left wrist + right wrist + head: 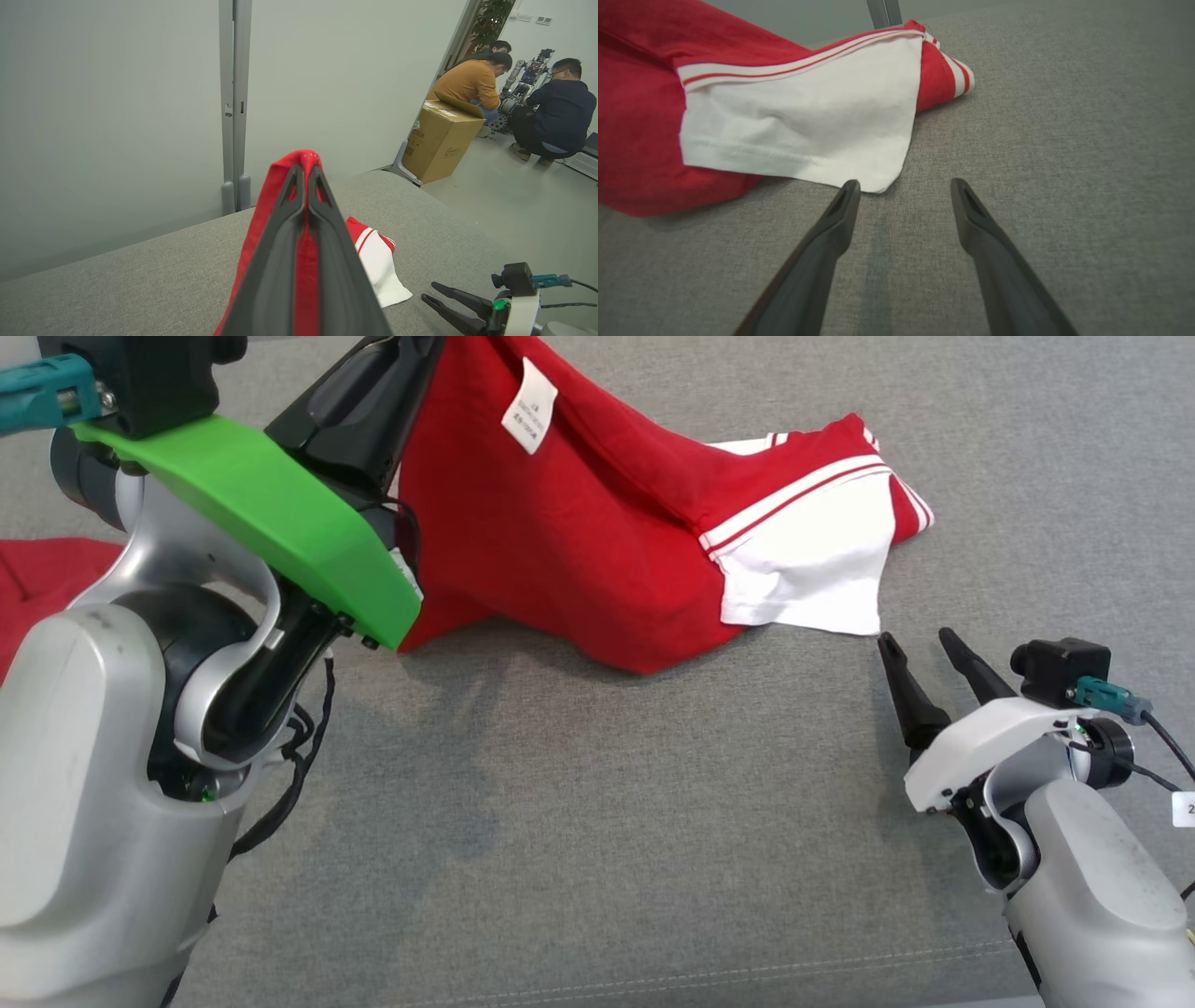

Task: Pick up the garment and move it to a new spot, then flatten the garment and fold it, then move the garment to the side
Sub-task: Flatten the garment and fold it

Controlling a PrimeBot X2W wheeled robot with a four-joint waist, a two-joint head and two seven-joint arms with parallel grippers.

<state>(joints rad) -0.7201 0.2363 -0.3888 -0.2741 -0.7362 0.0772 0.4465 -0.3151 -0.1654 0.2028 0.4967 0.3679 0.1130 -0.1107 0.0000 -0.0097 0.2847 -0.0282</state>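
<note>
The garment point(560, 541) is a red shirt with a white sleeve point(808, 569) edged in red and white stripes; a white care label point(529, 418) faces me. Its left part is lifted off the grey surface while the sleeve end rests on it. My left gripper point(306, 170) is shut on a fold of the red cloth, which shows between and beside its fingers point(322, 224). My right gripper point(920, 649) stands open just off the sleeve's lower right corner, holding nothing. Seen from the right wrist, that gripper point(903, 186) points at the sleeve point(808, 121), with the left fingertip beside the corner.
A grey fabric surface point(579, 821) lies under everything. More red cloth point(37, 583) peeks out at the left edge behind my left arm. Past a grey wall point(117, 116), several people point(472, 84) crouch by a cardboard box point(441, 140).
</note>
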